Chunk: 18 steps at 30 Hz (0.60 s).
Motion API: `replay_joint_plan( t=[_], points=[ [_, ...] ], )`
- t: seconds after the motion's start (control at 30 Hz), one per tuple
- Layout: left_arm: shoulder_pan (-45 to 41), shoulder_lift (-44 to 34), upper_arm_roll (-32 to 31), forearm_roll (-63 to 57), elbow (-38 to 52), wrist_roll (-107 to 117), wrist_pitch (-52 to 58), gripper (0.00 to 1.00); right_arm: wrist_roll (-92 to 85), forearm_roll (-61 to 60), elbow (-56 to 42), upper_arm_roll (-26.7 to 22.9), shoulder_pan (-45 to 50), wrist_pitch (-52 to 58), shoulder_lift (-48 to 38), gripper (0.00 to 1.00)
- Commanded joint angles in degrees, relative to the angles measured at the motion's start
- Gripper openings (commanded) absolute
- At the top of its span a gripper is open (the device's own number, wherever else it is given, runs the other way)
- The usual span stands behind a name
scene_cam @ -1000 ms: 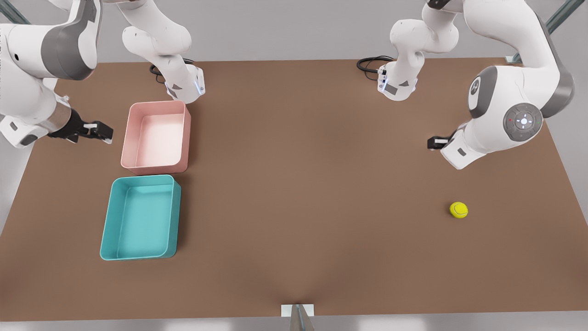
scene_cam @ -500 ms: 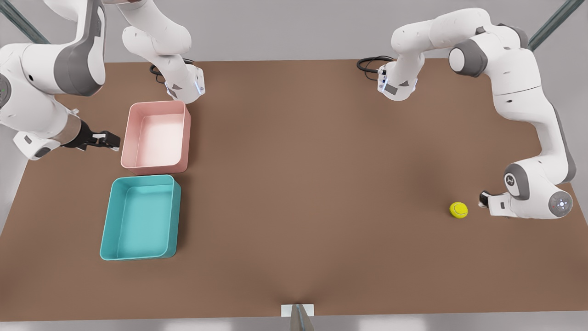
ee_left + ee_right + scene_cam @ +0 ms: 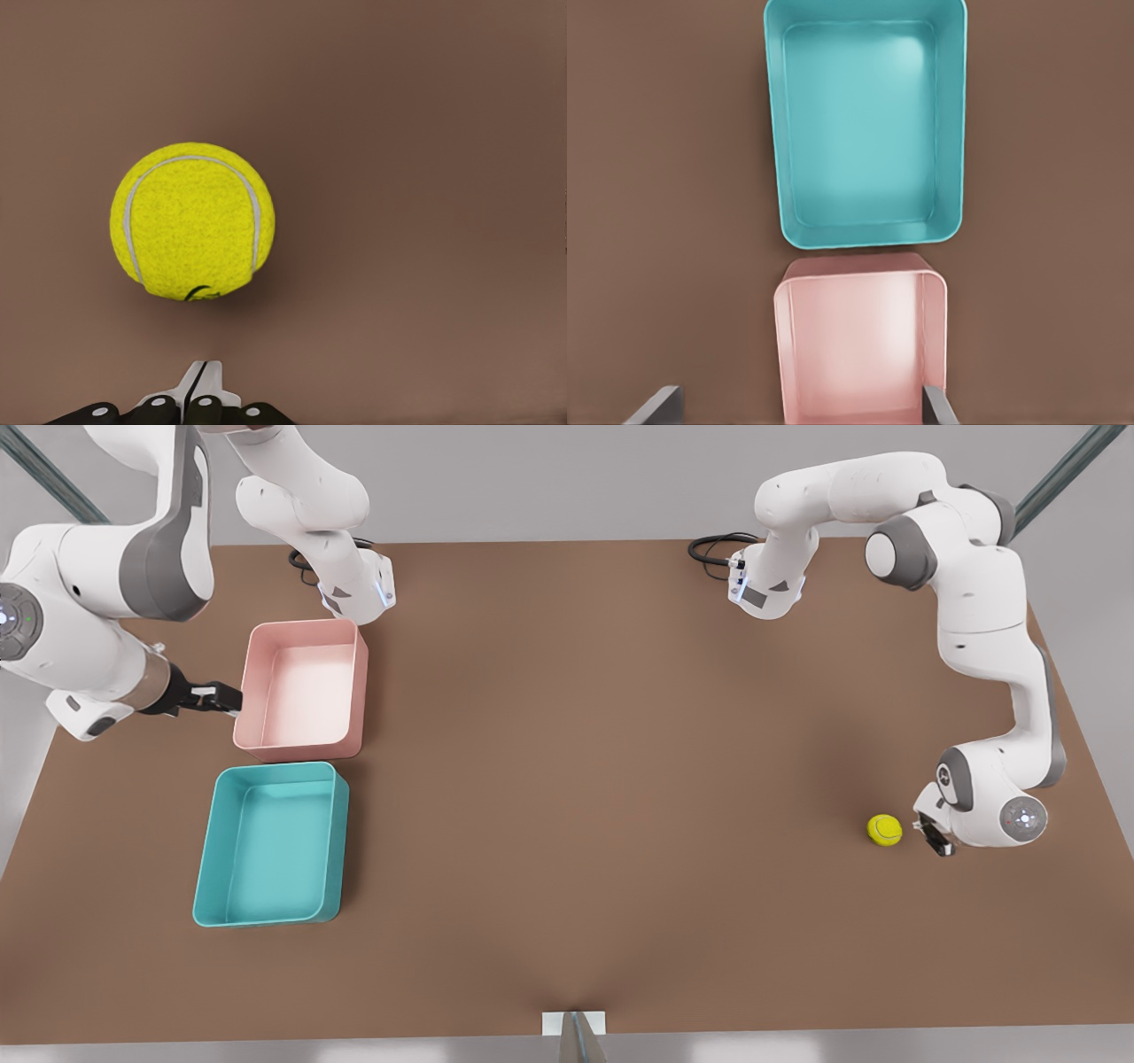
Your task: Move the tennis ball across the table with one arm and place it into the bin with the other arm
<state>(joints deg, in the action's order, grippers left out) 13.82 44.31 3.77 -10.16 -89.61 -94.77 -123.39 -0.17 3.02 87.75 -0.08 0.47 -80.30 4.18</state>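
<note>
1. Two arms split the work: the left end effector [image 3: 932,838] sits low on the table [image 3: 585,797], just beside the ball [image 3: 884,830] on the side away from the bins, apart from it by a narrow gap.
2. Its fingers [image 3: 202,390] are pressed together with only a thin slit between them, and they point at the ball [image 3: 192,221]. That pose reads as set up for a push or roll, not a pinch: a shut tip gives one blunt face to drive the ball toward the other arm.
3. The ball rests free on the table, well apart from the teal bin [image 3: 270,846].
4. The right end effector [image 3: 221,698] hangs just beside the outer wall of the pink bin [image 3: 301,691]. Its fingers [image 3: 656,407] are spread wide, and the pink bin [image 3: 859,354] and teal bin [image 3: 864,124] both lie ahead of it. It seems to wait there, open, to take the ball when it arrives.
5. Against half a second ago, the left end effector has closed in on the ball and its wrist has turned; the right one has edged nearer the pink bin. Ball and bins lie unmoved.
</note>
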Motion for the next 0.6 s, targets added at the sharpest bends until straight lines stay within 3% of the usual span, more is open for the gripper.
replay_joint_plan(
  t=[0.0, 0.17, 0.3, 0.47, 0.53, 0.57],
  points=[
    [-0.02, -0.01, 0.01, -0.3, -0.3, -18.08, -1.42, 0.21, -0.44, -0.03, 0.14, -0.01, 0.14, 0.06, -0.05, 1.0],
    [-5.11, -0.8, -0.61, 0.49, -0.3, -3.06, -1.42, 0.21, -0.44, -0.03, 0.4, -0.01, 0.23, 0.06, -0.05, 1.0],
    [-9.24, -0.8, -11.77, 10.5, -0.3, 28.05, 2.54, 0.21, -0.44, -0.03, 0.49, -0.01, 0.32, 0.06, -0.05, 1.0],
    [-9.95, -0.89, -12.21, 14.21, 0.14, 49.22, 2.63, 0.21, -1.32, 0.06, 1.11, -0.01, 0.58, 0.41, -0.05, 1.0],
    [-11.53, -6.24, -10.63, 11.31, 0.32, 57.4, 4.73, 0.21, -1.32, 0.06, 1.46, -0.01, 0.58, 0.41, -0.05, 1.0],
    [-14.16, -11.69, -10.1, 5.34, 1.89, 69.79, 15.79, 0.21, -1.32, -0.03, 1.46, -0.01, 0.58, 0.41, -0.05, 1.0]
  ],
)
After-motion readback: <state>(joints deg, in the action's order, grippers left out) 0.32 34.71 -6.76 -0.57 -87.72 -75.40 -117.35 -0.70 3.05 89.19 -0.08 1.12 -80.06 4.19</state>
